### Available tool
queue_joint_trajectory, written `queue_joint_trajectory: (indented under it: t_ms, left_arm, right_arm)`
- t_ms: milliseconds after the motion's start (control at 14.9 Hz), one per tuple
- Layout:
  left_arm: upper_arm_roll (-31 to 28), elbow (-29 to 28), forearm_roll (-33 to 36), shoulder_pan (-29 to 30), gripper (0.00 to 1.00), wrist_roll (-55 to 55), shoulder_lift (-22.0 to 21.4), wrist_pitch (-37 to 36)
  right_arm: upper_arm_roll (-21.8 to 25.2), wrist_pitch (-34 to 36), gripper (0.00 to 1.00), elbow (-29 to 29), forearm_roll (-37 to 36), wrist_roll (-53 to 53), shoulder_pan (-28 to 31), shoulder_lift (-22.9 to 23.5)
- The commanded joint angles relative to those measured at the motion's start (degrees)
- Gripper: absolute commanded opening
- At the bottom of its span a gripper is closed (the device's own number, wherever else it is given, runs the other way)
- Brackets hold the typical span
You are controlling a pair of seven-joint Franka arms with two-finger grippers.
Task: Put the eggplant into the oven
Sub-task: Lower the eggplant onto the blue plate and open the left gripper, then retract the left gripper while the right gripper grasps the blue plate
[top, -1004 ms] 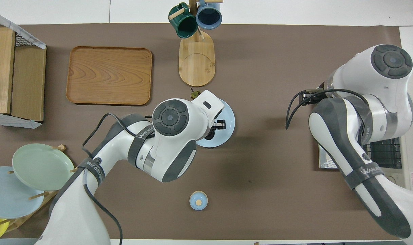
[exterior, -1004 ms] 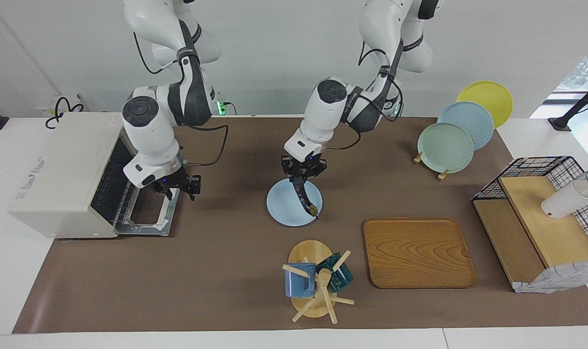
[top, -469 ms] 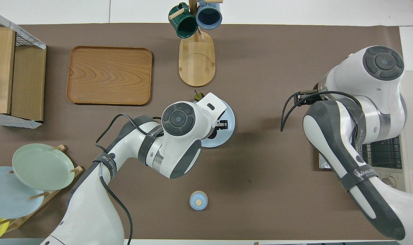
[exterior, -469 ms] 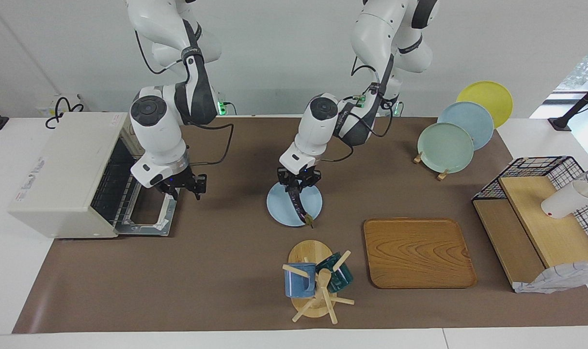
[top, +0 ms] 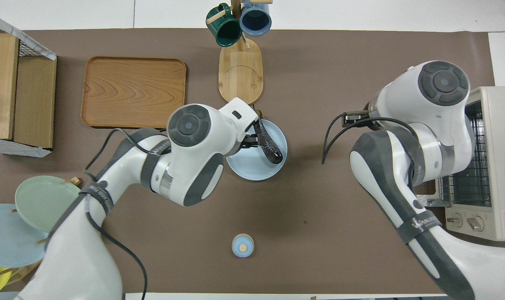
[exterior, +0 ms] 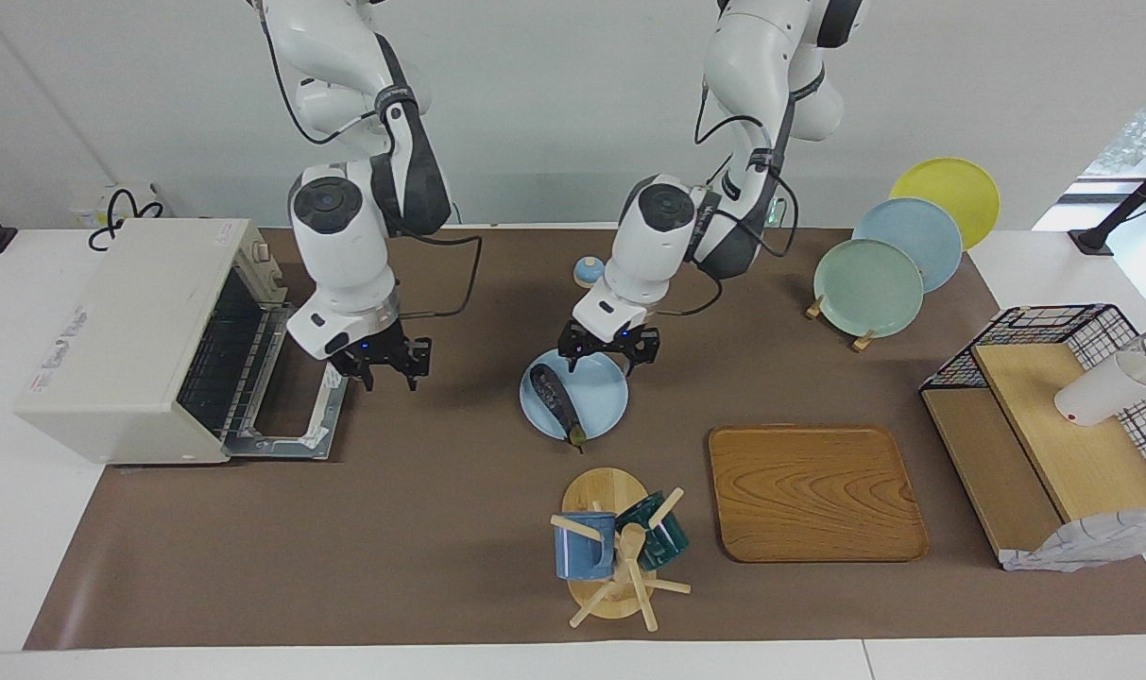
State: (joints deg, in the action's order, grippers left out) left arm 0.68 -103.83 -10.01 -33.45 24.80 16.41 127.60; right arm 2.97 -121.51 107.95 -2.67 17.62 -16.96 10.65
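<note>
The dark purple eggplant [exterior: 555, 398] [top: 268, 144] lies flat on a light blue plate [exterior: 599, 392] [top: 252, 170] in the middle of the table, its green stem end over the plate's rim. My left gripper [exterior: 608, 361] hangs open above the plate, holding nothing. The off-white oven [exterior: 124, 331] [top: 491, 158] stands at the right arm's end of the table, its door [exterior: 289, 420] folded down flat and the wire rack showing. My right gripper [exterior: 386, 366] is open and empty, hanging over the mat beside the oven door.
A mug tree [exterior: 610, 552] with a blue and a green mug stands farther from the robots than the plate, next to a wooden tray [exterior: 813, 491]. A plate rack [exterior: 870, 283] and a wire basket [exterior: 1045, 416] sit at the left arm's end. A small blue knob [exterior: 588, 271] lies near the robots.
My left gripper opened and let go of the eggplant, which dropped from being held in the air to lying on the plate. The right gripper moved away from the oven door toward the plate.
</note>
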Motion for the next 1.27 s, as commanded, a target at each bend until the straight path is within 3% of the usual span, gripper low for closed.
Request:
queue_joint_trajectory:
  t_ms: [0,134,268,535,602,870,1071,1205]
  left_arm:
    - [0.29,1.95,-0.45,7.76,1.00,-7.80,-4.10,-9.36]
    - [0.29,4.07,-0.45,13.73,1.00,-15.27,-3.84,-12.36]
    - [0.20,4.43,-0.45,18.66,1.00,-21.87,-4.01,-13.69]
    - [0.02,6.45,-0.01,26.06,1.00,-28.66,-4.02,-18.17]
    - [-0.06,6.71,0.16,27.11,1.00,-28.84,-4.10,-18.96]
    - [-0.06,11.36,4.12,28.87,1.00,-28.93,-5.33,-25.54]
    - [-0.50,15.67,5.44,29.15,1.00,-28.75,-6.91,-33.27]
    - [-0.77,15.59,5.53,29.15,1.00,-28.58,-9.36,-35.48]
  right_arm:
    - [0.02,-1.44,0.66,-1.68,-0.24,3.91,-2.01,0.69]
    - [0.02,-0.31,0.67,-5.27,-0.23,6.97,-6.40,1.91]
    - [0.02,0.13,0.68,-12.64,-0.23,11.97,-11.05,6.38]
    - [0.02,3.30,0.71,-34.86,-1.37,26.64,-20.54,24.55]
    - [0.02,2.43,0.71,-36.65,-2.51,28.42,-21.96,26.86]
    - [0.02,-1.27,0.70,-35.97,-5.68,31.68,-28.20,30.31]
    - [-0.07,-1.44,0.63,-32.03,-7.52,31.51,-27.86,29.79]
    - [0.02,-0.13,0.61,-31.05,-7.61,31.25,-27.95,29.43]
